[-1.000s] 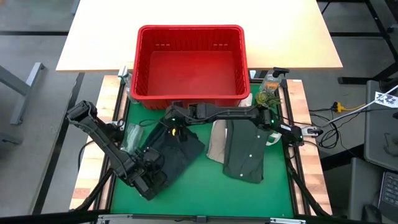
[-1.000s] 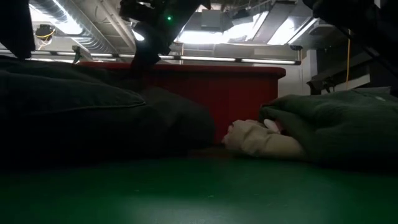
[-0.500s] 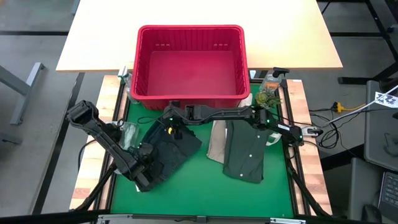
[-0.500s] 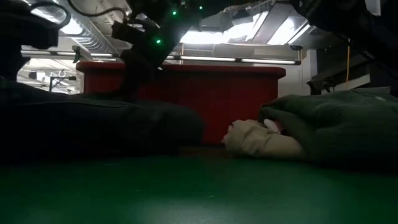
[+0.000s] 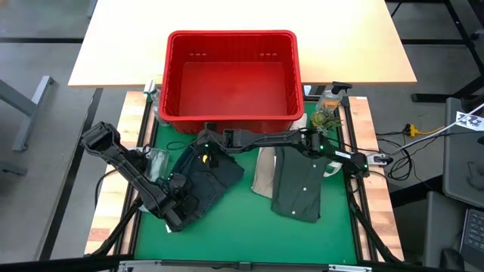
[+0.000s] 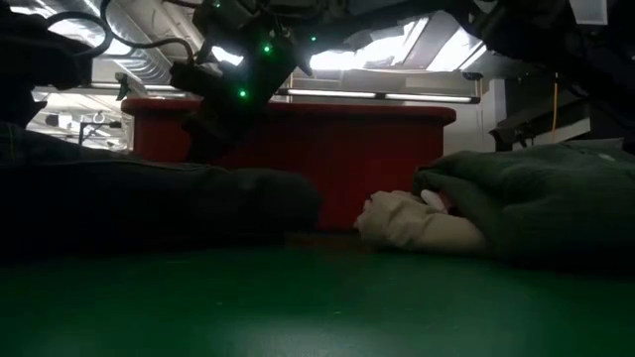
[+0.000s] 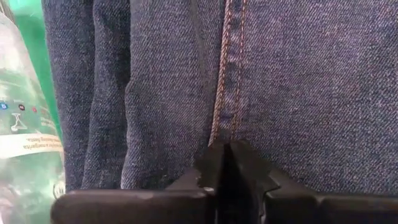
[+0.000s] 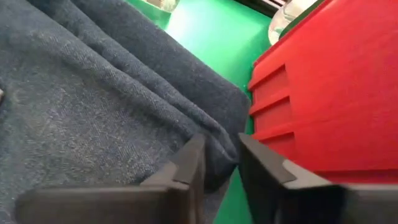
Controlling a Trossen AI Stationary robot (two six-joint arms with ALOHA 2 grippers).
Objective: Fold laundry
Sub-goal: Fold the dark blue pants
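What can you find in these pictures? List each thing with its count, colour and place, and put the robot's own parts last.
jeans: one, dark blue denim, left half of the green mat.
buttoned shirt: one, olive green, right half of the mat.
tan top: one, pale tan, partly under the shirt's left edge.
basket: one, red slatted plastic, behind the clothes.
clear bottle: one, see-through, beside the jeans' left edge.
spray bottle: one, clear with dark top, right of the basket.
green mat: one, covers the table.
left tool: one, dark, shut on the jeans' near edge.
right tool: one, dark, fingers slightly apart around the jeans' far edge, by the basket.
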